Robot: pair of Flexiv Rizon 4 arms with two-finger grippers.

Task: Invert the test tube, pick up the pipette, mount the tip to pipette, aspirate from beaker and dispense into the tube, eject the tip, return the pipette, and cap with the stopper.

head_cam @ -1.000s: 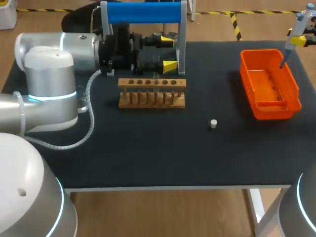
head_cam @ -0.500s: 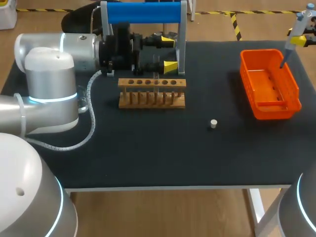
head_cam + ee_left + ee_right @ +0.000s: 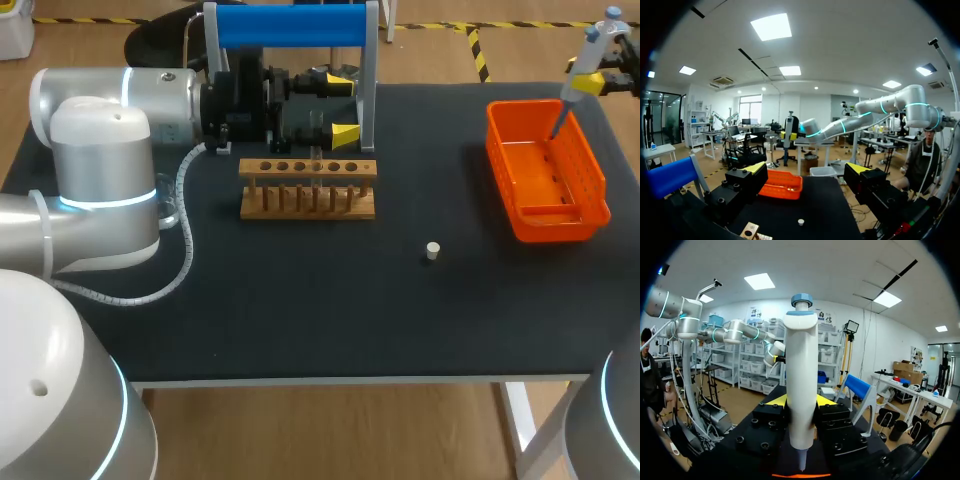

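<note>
White plastic pipette [image 3: 801, 380], judged light, stiff and smooth-barrelled, sits clamped mid-body in the right gripper [image 3: 801, 402] over the orange basket [image 3: 530, 215], a sound hold below the plunger [image 3: 802, 301]; left gripper [image 3: 807, 169] gapes empty.

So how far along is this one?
Done: the pipette is picked up, held in the right gripper above the orange basket. Whether liquid has been transferred I cannot tell. Remaining: returning the pipette and capping; the stopper lies on the table, left gripper open.
</note>
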